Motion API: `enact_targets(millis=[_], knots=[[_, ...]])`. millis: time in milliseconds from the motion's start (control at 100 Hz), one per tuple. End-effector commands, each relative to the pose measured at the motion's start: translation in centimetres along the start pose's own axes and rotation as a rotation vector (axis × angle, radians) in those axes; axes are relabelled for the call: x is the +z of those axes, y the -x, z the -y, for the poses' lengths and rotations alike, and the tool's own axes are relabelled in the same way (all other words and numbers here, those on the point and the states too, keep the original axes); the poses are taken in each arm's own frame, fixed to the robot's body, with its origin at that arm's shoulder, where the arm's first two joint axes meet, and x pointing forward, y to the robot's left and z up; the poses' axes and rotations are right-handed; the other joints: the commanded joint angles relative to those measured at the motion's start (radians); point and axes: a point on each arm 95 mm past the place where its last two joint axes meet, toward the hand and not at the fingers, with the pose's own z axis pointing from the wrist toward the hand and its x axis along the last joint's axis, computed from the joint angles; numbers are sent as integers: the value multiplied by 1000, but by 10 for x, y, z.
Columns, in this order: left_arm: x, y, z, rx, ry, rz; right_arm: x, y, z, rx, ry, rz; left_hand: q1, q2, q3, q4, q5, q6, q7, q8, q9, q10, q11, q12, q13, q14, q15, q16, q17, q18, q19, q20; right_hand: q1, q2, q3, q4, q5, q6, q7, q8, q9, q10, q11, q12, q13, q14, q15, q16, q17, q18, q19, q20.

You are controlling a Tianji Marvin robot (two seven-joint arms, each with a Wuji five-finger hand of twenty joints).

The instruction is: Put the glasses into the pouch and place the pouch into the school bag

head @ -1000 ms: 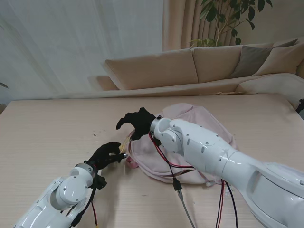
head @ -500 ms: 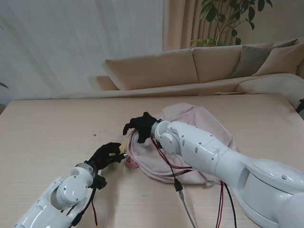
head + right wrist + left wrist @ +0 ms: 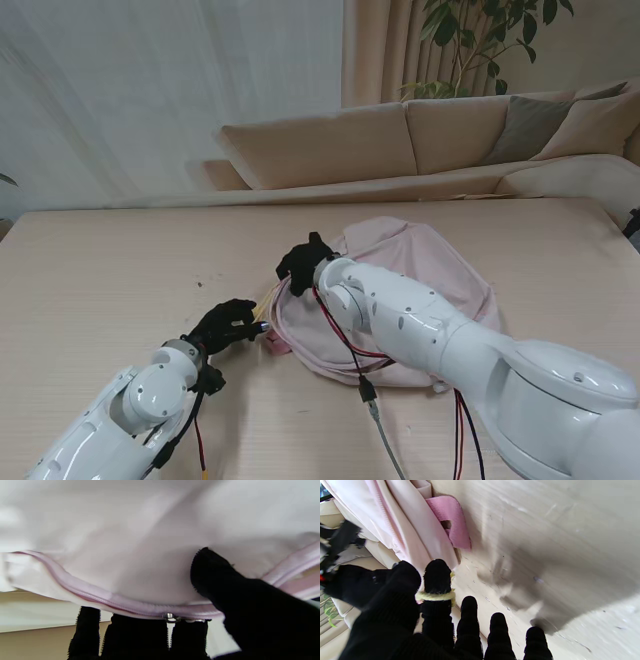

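The pink school bag (image 3: 420,290) lies to the right of the table's middle, its zipped rim (image 3: 140,610) facing my left. My right hand (image 3: 303,262) is shut on that rim: the thumb (image 3: 212,572) presses on top of the fabric and the fingers (image 3: 135,635) sit under the zip. My left hand (image 3: 225,324) is beside the bag's nearer left corner, part open, with a thin yellow cord (image 3: 435,596) looped round one finger; the cord (image 3: 266,302) runs towards the bag's mouth. Neither the pouch's body nor the glasses can be seen.
A darker pink strap tab (image 3: 452,522) sticks out of the bag next to my left hand. Red and black cables (image 3: 345,345) hang from my right arm across the bag. A beige sofa (image 3: 400,140) stands behind the table's far edge.
My right hand has dropped from a spread pose above the bag's left end, moved right and closed on the rim. The left hand has stayed put with the cord.
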Motion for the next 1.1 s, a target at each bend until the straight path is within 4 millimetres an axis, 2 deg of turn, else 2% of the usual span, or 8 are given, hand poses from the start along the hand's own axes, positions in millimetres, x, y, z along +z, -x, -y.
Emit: enact_targets(millis=[0,40,220,360,500,620,780,1090], knots=[[9,-8,7,15,15,-27,-6,19,5,7,14,60,-19,23,-14,-15,-11,-48,11,13,14,3,5,-7,-11,-6,22,5,10,26,21,2,-19,39,79,-40,83,89,70,69,71,133,129,90,35,24,71,31,-14,22,18,9],[13,-9,10,23,22,-33,-8,23,4,26,16,102,-19,23,-17,-16,-20,-55,9,15,14,-4,5,-6,-12,-6,23,5,11,25,21,3,0,46,83,-44,89,138,76,83,64,166,145,113,27,48,101,44,-22,22,11,6],[35,-14,18,44,47,-60,-20,47,6,-9,-22,225,-8,21,-30,-16,-52,-73,1,19,5,-5,4,-5,-12,-9,26,5,15,25,23,5,4,64,87,-54,88,193,78,127,62,195,192,160,45,60,176,72,-7,32,19,19],[47,-17,20,44,59,-76,-27,61,11,-65,-41,341,-2,22,-38,-15,-61,-76,0,21,4,-4,5,-4,-11,-8,30,6,18,25,25,6,3,82,65,-49,52,187,75,170,58,199,256,221,97,65,241,89,37,39,60,43],[54,-17,18,39,75,-86,-31,70,18,-50,12,402,7,20,-47,-14,-87,-86,-11,18,-2,-3,4,-4,-10,-9,33,7,22,26,27,7,-1,80,41,-37,46,206,67,136,85,206,267,253,131,76,267,86,50,41,86,56],[54,-16,14,27,95,-90,-34,75,20,-34,39,429,21,19,-53,-12,-99,-85,-16,14,-3,-1,5,-3,-9,-6,36,7,24,28,28,8,-40,95,14,-29,40,200,75,114,85,184,245,253,125,64,241,70,48,44,85,58],[44,-16,3,43,150,-93,-34,74,21,24,61,482,32,28,-63,-8,-115,-76,-24,7,-4,3,2,-4,-12,-4,35,5,24,27,28,9,-31,86,45,-34,69,230,114,119,90,223,261,263,112,94,255,77,30,45,75,53],[-12,5,-13,241,241,-91,-32,74,23,57,60,535,46,45,-88,1,-121,-87,-22,2,4,3,-2,-5,-1,0,37,5,40,37,32,10,-18,56,81,-47,93,232,117,150,78,246,267,272,89,103,266,84,16,42,68,47]])
